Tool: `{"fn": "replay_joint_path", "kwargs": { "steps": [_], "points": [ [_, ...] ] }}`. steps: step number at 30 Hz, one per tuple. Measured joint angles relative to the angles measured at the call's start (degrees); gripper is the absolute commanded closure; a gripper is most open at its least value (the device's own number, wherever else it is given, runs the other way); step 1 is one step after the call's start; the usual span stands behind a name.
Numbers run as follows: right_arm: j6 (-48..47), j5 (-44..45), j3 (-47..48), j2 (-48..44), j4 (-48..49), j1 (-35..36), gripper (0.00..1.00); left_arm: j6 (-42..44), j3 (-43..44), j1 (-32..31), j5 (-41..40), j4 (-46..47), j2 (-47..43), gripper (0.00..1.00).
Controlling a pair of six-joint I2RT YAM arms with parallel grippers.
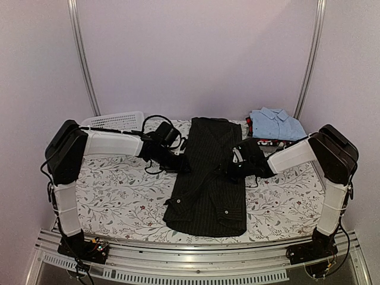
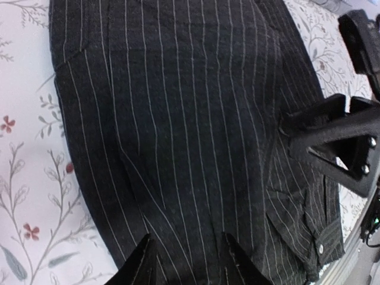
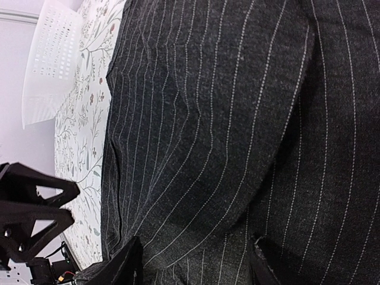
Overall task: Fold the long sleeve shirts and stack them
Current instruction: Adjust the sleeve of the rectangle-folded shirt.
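Where the black shirt lies: you find the black pinstriped shirt point(image 1: 208, 178) stretched lengthwise down the middle of the worktop point(image 1: 119, 196). It runs from the far edge toward the arm bases, folded into a long strip that widens at its near end.
Shirt detail: small white buttons show by its near hem. In the left wrist view the cloth point(image 2: 178, 119) lies mostly flat, with a buttoned flap at the lower right.
Left fingers: your left fingers point(image 1: 178, 163) sit at the shirt's left edge, about halfway along. In their own view the two tips point(image 2: 145, 264) stand spread, with striped cloth filling the gap. You cannot tell whether they press on it.
Right fingers: your right fingers point(image 1: 236, 166) sit over the shirt's middle, opposite the left ones. Their tips point(image 3: 122, 267) also stand apart over the cloth point(image 3: 208, 119), and a curved fold edge crosses just ahead of them. Nothing is visibly pinched.
Light blue shirt: the light blue shirt point(image 1: 276, 123) rests folded at the far right corner, just behind your right arm. It lies on a dark patterned cloth point(image 1: 270, 142) with red in it.
Basket: a white mesh basket point(image 1: 116, 120) stands at the far left edge, behind your left arm.
Worktop cover: you see a white cloth printed with leaves and small red flowers.
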Motion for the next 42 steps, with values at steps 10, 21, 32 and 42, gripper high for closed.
{"fn": "replay_joint_path", "kwargs": {
  "steps": [10,21,32,42],
  "points": [
    [0.22,0.59,0.2,0.07,0.87,-0.5,0.65,1.29,11.82,1.18,-6.16,-3.41,12.44,0.67],
    [0.2,-0.04,2.27,0.79,1.92,-0.68,0.88,1.68,16.11,1.66,-6.01,-4.5,15.15,0.96],
    [0.11,0.68,2.03,0.79,1.55,-0.72,0.61,1.88,16.83,1.73,-6.27,-4.76,15.23,1.0],
    [0.9,0.26,0.81,0.79,2.05,-0.72,0.53,1.88,17.7,2.51,-6.29,-5.11,15.23,1.0]
  ]
}}
